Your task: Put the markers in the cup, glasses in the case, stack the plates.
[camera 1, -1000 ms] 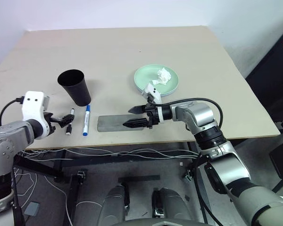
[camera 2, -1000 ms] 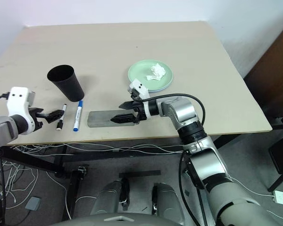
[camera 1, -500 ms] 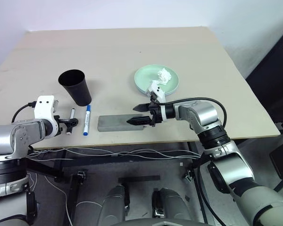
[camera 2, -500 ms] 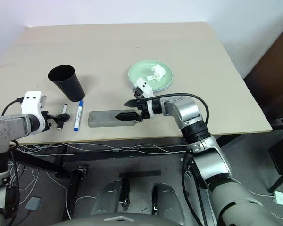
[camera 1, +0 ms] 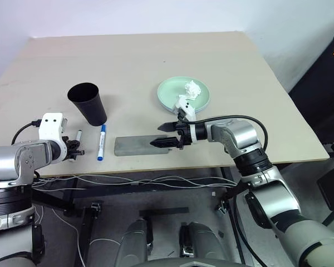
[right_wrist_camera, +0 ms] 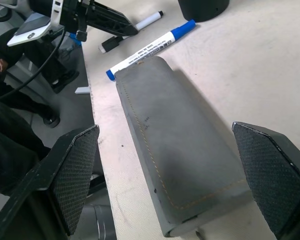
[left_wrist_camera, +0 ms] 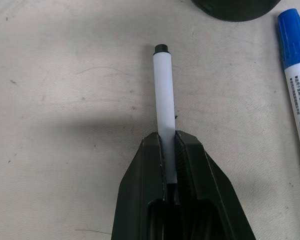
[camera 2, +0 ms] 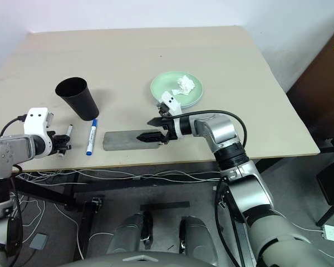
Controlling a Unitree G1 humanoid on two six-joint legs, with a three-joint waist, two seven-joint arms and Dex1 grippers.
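My left gripper (camera 1: 75, 151) is shut on the white body of the black-capped marker (left_wrist_camera: 164, 100), which lies flat on the table near its front left edge. The blue-capped marker (camera 1: 102, 142) lies just to its right. Behind both stands the black cup (camera 1: 88, 103), upright. The grey case (camera 1: 136, 146) lies closed near the front edge. My right gripper (right_wrist_camera: 165, 129) hovers open over the case's right end, one finger on each side. The mint green plate (camera 1: 175, 92) sits behind it. The glasses are out of view.
A crumpled white tissue (camera 1: 193, 88) lies on the green plate. The tan table (camera 1: 156, 55) stretches bare behind the cup and plate. Cables hang below its front edge (camera 1: 156, 167). A dark cabinet (camera 1: 328, 83) stands at the right.
My left gripper came in over the black-capped marker and shut on it, having stood open a second ago. The right arm has shifted slightly to the right and the case has kept still.
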